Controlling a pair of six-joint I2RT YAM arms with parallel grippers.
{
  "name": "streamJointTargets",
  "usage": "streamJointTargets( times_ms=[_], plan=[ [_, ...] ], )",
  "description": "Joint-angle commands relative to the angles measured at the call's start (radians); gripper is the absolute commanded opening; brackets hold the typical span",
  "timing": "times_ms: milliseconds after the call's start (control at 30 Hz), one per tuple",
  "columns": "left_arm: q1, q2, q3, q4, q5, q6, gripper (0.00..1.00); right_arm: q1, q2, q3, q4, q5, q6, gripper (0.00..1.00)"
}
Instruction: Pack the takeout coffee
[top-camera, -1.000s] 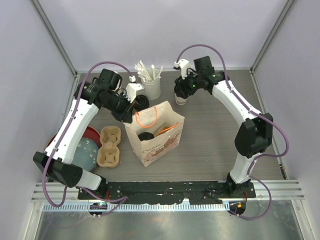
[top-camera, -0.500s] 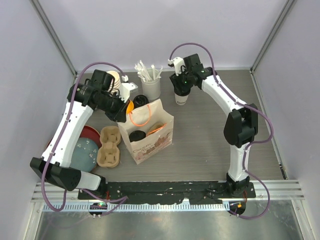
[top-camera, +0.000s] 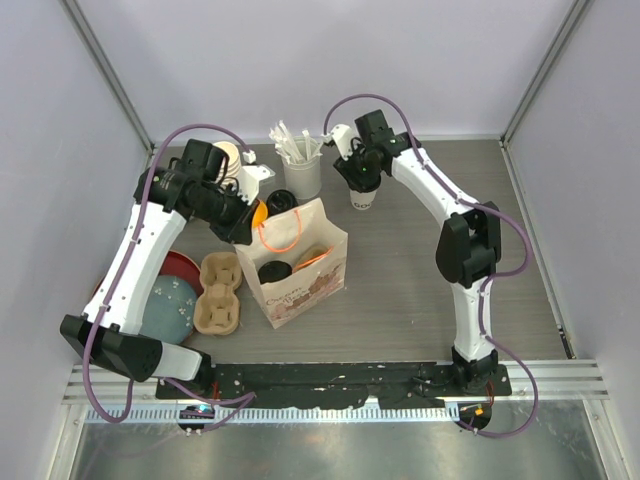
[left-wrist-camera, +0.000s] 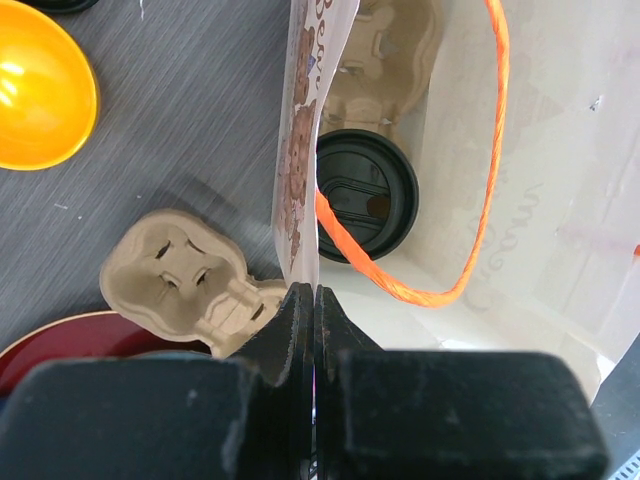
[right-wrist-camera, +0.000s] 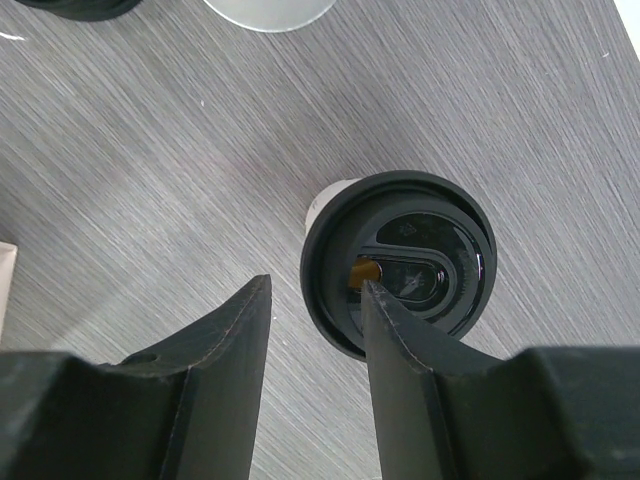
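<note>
One takeout coffee cup (top-camera: 362, 203), white with a black lid, stands on the table at the back; it also shows in the right wrist view (right-wrist-camera: 420, 250). My right gripper (top-camera: 354, 178) is open just above it (right-wrist-camera: 315, 290); its right fingertip (right-wrist-camera: 385, 300) overlaps the lid's left part and the cup is not between the jaws. The second lidded cup (top-camera: 275, 271) stands inside the paper bag (top-camera: 305, 285), and also shows in the left wrist view (left-wrist-camera: 365, 195). My left gripper (top-camera: 250, 220) is shut on the bag's left top edge (left-wrist-camera: 300, 230) and holds the bag open.
A white holder with stirrers (top-camera: 302, 170) stands left of the right gripper. Lidless cream cups (top-camera: 229, 155), loose black lids (top-camera: 283, 203), an orange bowl (left-wrist-camera: 40, 100), a cardboard cup carrier (top-camera: 221, 292) and stacked plates (top-camera: 168, 305) lie to the left. Another carrier (left-wrist-camera: 385, 60) sits inside the bag.
My left gripper pulled the bag's edge to the left, then held still. My right gripper moved left and back until it was over the lidded cup on the table.
</note>
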Motion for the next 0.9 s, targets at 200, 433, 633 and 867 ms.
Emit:
streamJointTargets(
  times_ms=[200,433,633,867],
  plan=[
    [0.005,-0.017,-0.003,-0.089,0.025,0.016,0.0,-0.002,0.049,0.097,-0.028,0.017,-0.106,0.47],
    [0.005,-0.012,0.006,-0.096,0.028,0.021,0.0,-0.009,0.067,0.1,-0.045,0.03,-0.129,0.25],
    [0.007,-0.009,0.0,-0.083,0.042,0.015,0.0,-0.01,0.023,0.083,-0.055,0.011,-0.11,0.1],
    [0.005,-0.01,0.0,-0.054,0.074,0.009,0.0,-0.018,-0.072,0.06,-0.093,0.068,-0.038,0.01]
  ],
)
